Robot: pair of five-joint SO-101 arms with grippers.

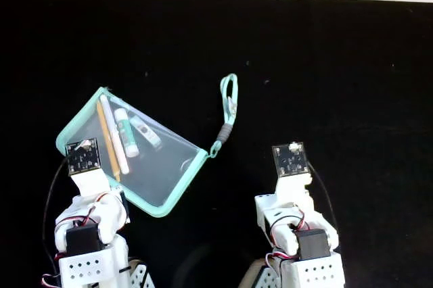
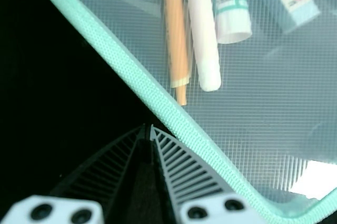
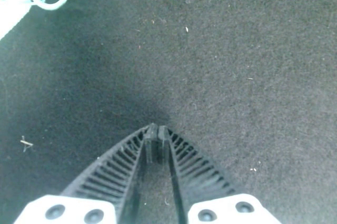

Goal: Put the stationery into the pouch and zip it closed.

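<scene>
Right tool (image 3: 156, 132) seemingly pinched together above black cloth (image 3: 242, 56).

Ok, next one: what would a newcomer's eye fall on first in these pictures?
The clear, mint-edged pouch on the left side of the black table stands out at once, with an orange pencil, a white stick and a glue stick inside it. The left tool sits shut right at the pouch's edge, and the right tool is shut over the bare table.
</scene>
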